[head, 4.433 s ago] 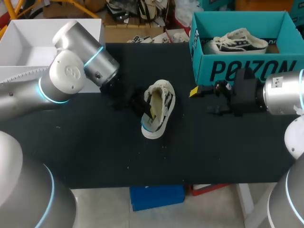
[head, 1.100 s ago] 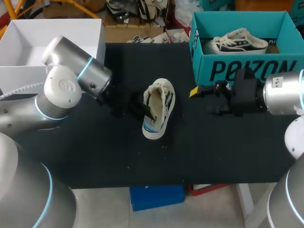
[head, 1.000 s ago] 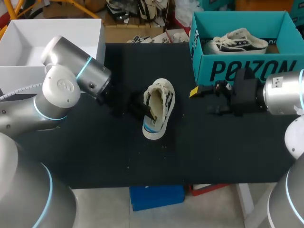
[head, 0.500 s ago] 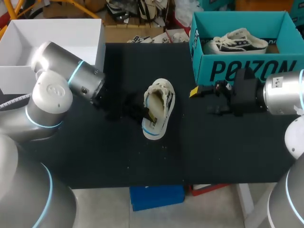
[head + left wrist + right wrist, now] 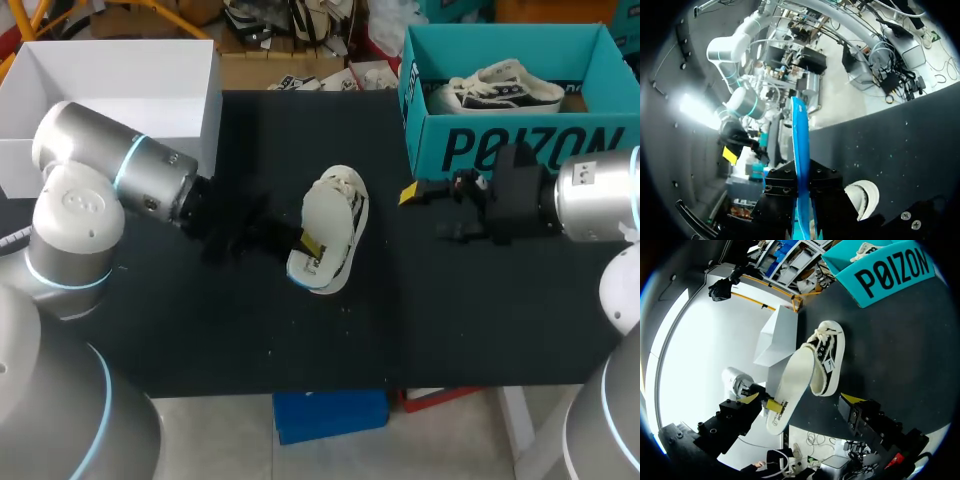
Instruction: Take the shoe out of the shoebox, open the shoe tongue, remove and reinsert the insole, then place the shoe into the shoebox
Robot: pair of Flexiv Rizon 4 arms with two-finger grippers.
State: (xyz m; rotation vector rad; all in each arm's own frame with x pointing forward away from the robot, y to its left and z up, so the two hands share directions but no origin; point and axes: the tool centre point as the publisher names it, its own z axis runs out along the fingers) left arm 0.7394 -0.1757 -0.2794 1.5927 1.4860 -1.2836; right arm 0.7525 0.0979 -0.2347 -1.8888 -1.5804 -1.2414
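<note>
Our left gripper (image 5: 303,242) is clamping the white insole (image 5: 322,222), fully out of the sneaker (image 5: 350,228) on the black desk (image 5: 250,320); our right gripper (image 5: 425,212) is hovering open beside the teal shoebox (image 5: 520,145).

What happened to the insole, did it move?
Yes. The insole, pinched by the left gripper, has slid out of the shoe leftward, away from the teal shoebox.

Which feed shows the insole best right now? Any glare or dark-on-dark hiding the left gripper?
Right wrist view: insole and shoe stand out against the dark table, despite a washed-out white area beside them. Head view: the left gripper, black, merges with the black table. Left wrist view: glare patch; insole only edge-on, a blue strip.
</note>
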